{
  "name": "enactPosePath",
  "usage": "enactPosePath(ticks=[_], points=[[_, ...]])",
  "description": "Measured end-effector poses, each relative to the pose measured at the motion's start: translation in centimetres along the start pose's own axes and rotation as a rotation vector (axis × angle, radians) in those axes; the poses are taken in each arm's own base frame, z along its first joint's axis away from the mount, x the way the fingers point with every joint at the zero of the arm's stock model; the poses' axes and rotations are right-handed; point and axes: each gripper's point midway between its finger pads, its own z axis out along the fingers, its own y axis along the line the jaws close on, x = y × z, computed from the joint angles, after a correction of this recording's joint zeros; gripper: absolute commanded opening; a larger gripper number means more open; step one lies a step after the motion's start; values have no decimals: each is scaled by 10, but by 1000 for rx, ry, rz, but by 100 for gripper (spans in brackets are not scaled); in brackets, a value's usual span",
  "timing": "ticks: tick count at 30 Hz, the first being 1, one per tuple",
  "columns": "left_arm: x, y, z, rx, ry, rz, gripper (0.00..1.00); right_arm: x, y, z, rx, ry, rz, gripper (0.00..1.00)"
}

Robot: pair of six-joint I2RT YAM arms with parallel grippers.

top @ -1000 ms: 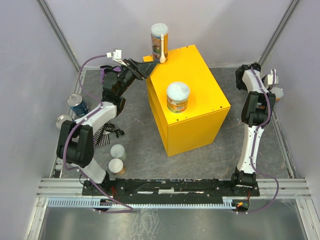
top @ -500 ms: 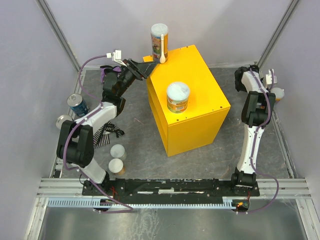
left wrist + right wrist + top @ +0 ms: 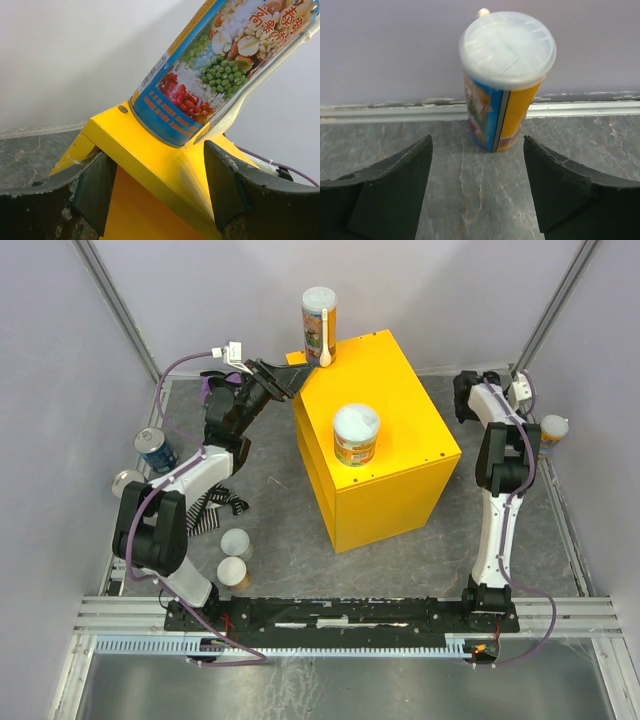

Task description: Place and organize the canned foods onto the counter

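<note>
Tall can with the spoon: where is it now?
Top view: the tall can stands on the far left corner of the yellow cabinet, just beyond the open left gripper; a shorter white-lidded can sits near the front left corner.

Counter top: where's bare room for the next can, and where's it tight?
Bare: the counter top's far-right stretch, between the short tub and the right edges; also the strip between the tub and the tall can. Tight: the far-left corner, where the left hand hovers by the tall can.
</note>
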Motion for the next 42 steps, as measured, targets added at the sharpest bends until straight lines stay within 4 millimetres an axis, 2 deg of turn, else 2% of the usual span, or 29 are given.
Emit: enactPosePath(ticks=[3, 7, 12, 17, 22, 31, 42], points=[[-1, 0, -1, -3, -3, 3, 74, -3, 7, -14, -34, 2, -12, 82], [-2, 0, -3, -8, -7, 11, 74, -18, 12, -29, -71, 2, -10, 82], [-4, 2, -4, -30, -11, 5, 73, -48, 15, -42, -108, 12, 6, 82], [-8, 8, -5, -82, -27, -6, 73, -81, 13, -48, -137, 56, 56, 84], [-11, 13, -10, -155, -34, -24, 73, -102, 7, -38, -132, 108, 101, 84], [-16, 23, -20, -263, -37, -23, 72, -106, -12, 0, -45, 203, 147, 83], [-25, 34, -16, -337, -24, 31, 73, -123, -15, 8, -13, 226, 221, 79]])
